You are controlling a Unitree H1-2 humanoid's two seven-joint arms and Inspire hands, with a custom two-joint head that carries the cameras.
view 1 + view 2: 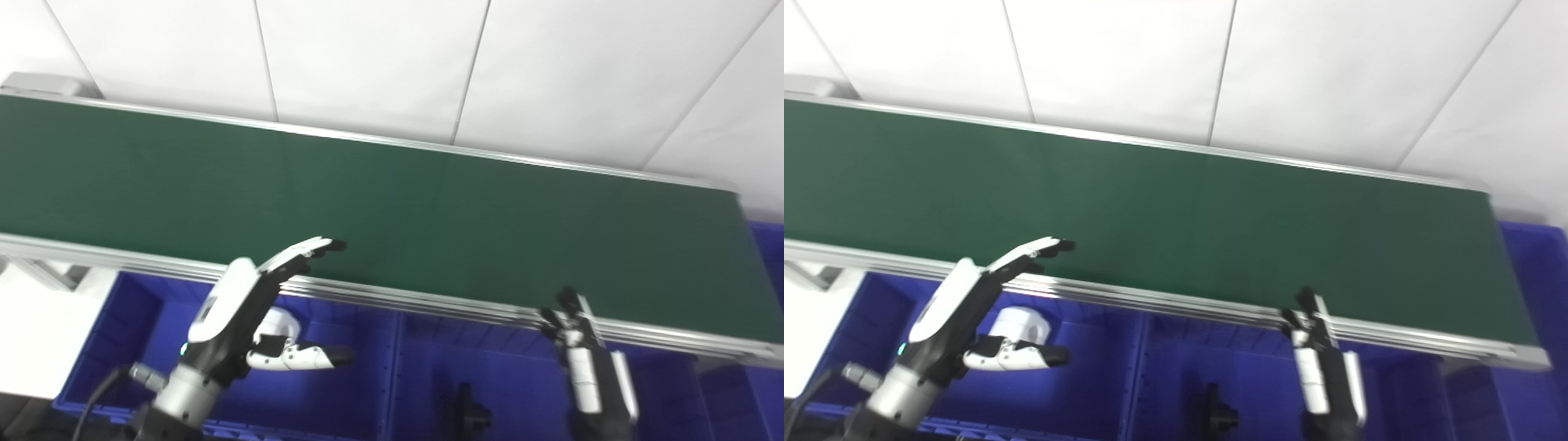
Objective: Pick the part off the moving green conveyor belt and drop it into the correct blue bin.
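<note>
**A:** Starting near: two blue bins under the belt's near rail. Left bin [122, 343] holds a white part [1020, 324]; middle bin [514, 380] holds a black part [471, 413]. Another blue bin [1534, 269] sits off the belt's right end.

**B:** Hands?

**A:** Left hand [257, 306] is over the left bin, released: fingers [306, 250] spread, tips reaching over the near rail [398, 300], thumb pointing right, holding nothing. Right hand [582, 355] is upright at the rail over the middle bin; edge-on and blurred, so I cannot tell whether it's released or clenched.

**B:** Part to pick?

**A:** None visible on the green conveyor belt [429, 214]. Bare from the left edge to the right end in both views.

**B:** So no bearing from the fingers yet.

**A:** Right. No long axis to read either. My guess: the left hand is nearer to anything arriving mid-left, the right hand to anything on the right half. Far side is only white wall panels [367, 55].
</note>
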